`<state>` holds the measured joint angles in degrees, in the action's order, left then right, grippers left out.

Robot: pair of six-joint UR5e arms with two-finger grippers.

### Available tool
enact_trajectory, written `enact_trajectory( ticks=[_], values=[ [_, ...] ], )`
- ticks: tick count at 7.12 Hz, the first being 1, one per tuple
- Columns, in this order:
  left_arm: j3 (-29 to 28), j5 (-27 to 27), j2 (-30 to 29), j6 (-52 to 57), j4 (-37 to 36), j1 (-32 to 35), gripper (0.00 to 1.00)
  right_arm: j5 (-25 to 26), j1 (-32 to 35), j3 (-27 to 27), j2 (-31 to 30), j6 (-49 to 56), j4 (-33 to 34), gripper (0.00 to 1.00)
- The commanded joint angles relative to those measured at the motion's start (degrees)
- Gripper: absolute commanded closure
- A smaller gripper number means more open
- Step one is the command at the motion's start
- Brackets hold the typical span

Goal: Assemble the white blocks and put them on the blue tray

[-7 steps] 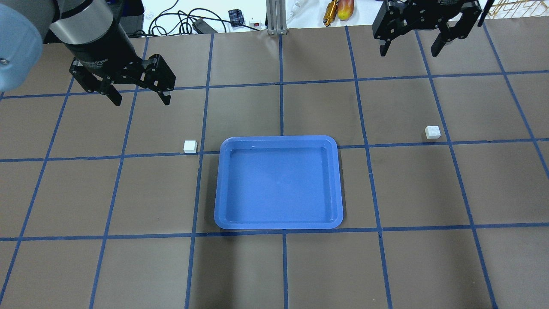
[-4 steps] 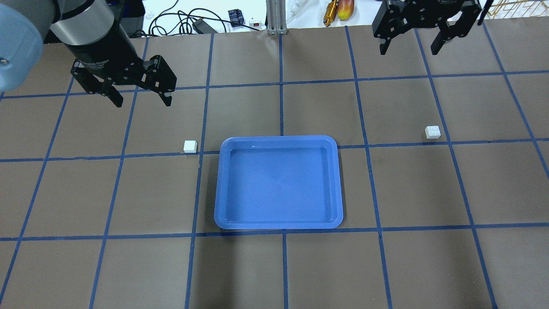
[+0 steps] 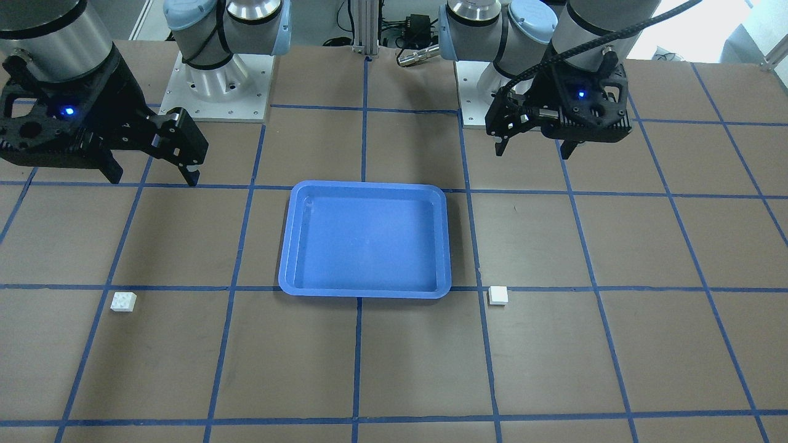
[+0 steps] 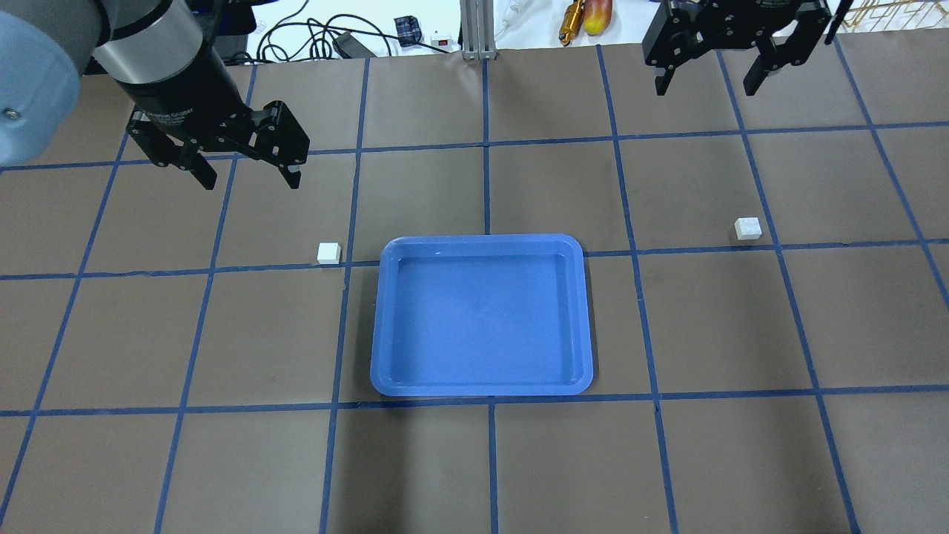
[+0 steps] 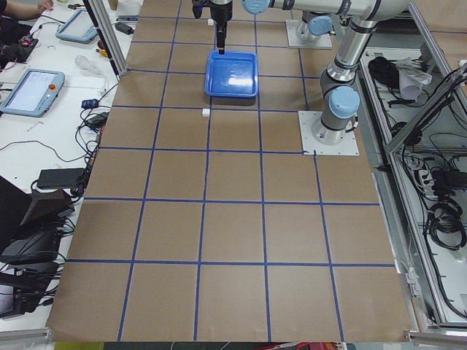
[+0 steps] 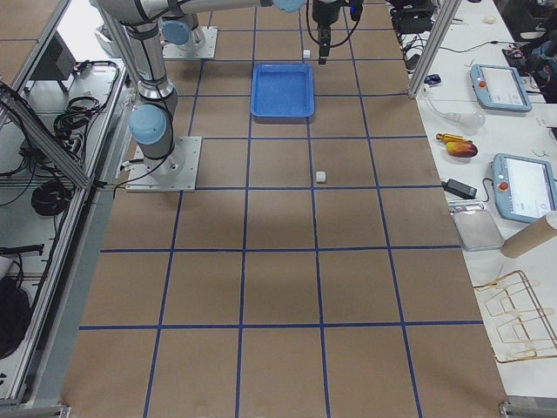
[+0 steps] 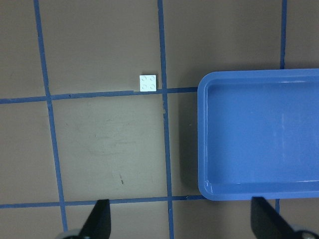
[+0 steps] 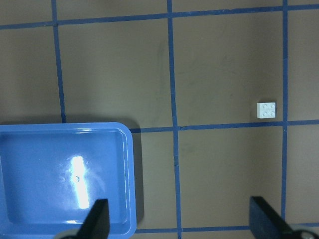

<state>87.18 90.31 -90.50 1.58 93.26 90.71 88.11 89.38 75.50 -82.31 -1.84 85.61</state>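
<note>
Fingers [image 4: 289, 169] spread on left gripper [image 4: 252, 180] and right gripper [image 4: 704, 90], white blocks [image 4: 328, 253] [image 4: 748, 228] flanking blue tray [image 4: 482, 245], lettering [image 4: 176, 113] blurred

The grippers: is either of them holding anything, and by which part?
Nothing is held. The left gripper and right gripper are open and empty. The left block and the right block lie on the table, apart from the tray.

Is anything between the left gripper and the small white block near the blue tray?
Nothing visible: only bare brown table lies between the open left gripper and the small white studded block beside the shallow blue plastic tray.
</note>
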Motion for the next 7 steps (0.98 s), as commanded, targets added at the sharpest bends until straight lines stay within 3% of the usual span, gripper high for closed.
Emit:
enact_trajectory(
  ticks=[1,3,6,7],
  values=[
    [0.4,-0.4,-3.2,0.8,-5.4,-0.4,0.00,-0.4,0.0,0.0,0.0,-0.1,-0.1,0.00],
    [1.5,-0.1,-10.4,2.4,-12.1,-0.5,0.00,-0.4,0.0,-0.2,0.0,-0.4,0.1,0.00],
    [9.9,0.3,-18.5,4.7,-30.5,-1.1,0.00,-0.6,0.0,-0.3,0.0,-0.3,0.1,0.00],
    [12.6,0.1,-20.1,4.7,-33.5,-1.7,0.00,-0.6,0.0,-0.3,0.0,-0.1,0.0,0.00]
  ],
)
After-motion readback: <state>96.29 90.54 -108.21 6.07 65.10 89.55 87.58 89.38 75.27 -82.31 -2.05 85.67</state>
